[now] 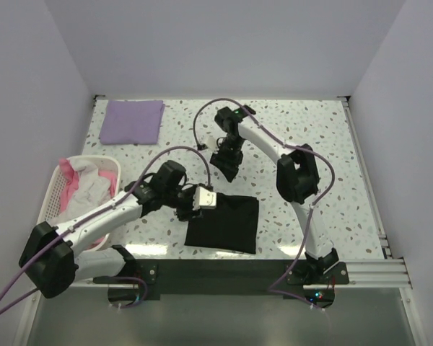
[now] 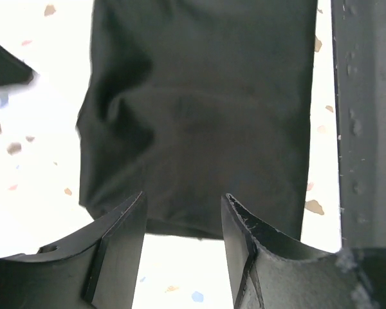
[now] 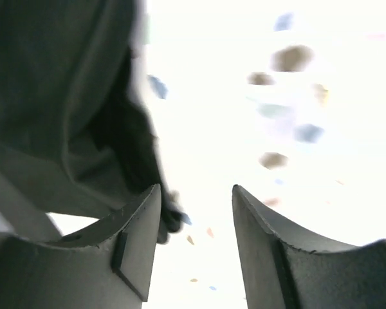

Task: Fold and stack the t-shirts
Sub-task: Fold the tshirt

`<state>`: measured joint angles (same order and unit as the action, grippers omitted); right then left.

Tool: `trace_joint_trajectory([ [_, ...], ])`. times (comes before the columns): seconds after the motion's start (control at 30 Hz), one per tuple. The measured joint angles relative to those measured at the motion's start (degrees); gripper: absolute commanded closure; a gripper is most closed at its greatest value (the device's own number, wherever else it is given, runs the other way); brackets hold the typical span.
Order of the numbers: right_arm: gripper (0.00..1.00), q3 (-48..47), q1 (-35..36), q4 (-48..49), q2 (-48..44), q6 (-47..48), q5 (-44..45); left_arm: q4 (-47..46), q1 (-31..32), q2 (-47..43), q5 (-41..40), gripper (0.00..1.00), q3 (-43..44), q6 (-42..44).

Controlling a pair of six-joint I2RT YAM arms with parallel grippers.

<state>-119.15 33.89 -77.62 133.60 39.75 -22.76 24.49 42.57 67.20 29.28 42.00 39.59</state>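
A black t-shirt (image 1: 224, 223) lies folded flat on the speckled table, near the front edge. A folded purple t-shirt (image 1: 133, 120) lies at the back left. My left gripper (image 1: 202, 200) is open and empty at the black shirt's left edge. In the left wrist view the gripper (image 2: 183, 212) has its jaws apart over the shirt's (image 2: 199, 109) edge. My right gripper (image 1: 226, 166) hangs open and empty over bare table behind the black shirt. In the right wrist view the gripper (image 3: 196, 199) shows a blurred dark cloth (image 3: 58, 96) to its left.
A white laundry basket (image 1: 56, 189) with white and pink clothes (image 1: 90, 189) stands at the left edge. The black front rail (image 1: 224, 270) runs behind the arm bases and shows in the left wrist view (image 2: 367, 129). White walls surround the table.
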Motion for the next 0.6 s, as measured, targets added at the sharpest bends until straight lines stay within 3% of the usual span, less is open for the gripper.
trace_joint_trajectory([
  [0.1, 0.42, -4.0, -1.5, 0.6, -2.3, 0.0, 2.8, 3.3, -6.0, 1.7, 4.3, 0.44, 2.2, -1.7],
  [0.2, 0.22, -3.7, -5.4, 1.0, -6.1, 0.4, 1.6, 5.9, -12.2, 5.5, 7.6, 0.43, 6.1, -2.7],
  [0.27, 0.19, -1.5, -8.6, 1.3, -8.9, 0.8, -0.5, 7.9, -15.5, 9.2, 9.4, 0.43, 9.4, -2.6],
  [0.43, 0.18, 12.5, -14.9, 2.1, -18.2, 1.5, -5.9, 13.2, -21.3, 23.0, 14.1, 0.43, 20.7, -1.0],
  [0.6, 0.22, 25.2, -13.2, 2.4, -22.4, 1.1, -10.6, 17.7, -23.2, 34.0, 16.9, 0.42, 27.7, 1.0],
])
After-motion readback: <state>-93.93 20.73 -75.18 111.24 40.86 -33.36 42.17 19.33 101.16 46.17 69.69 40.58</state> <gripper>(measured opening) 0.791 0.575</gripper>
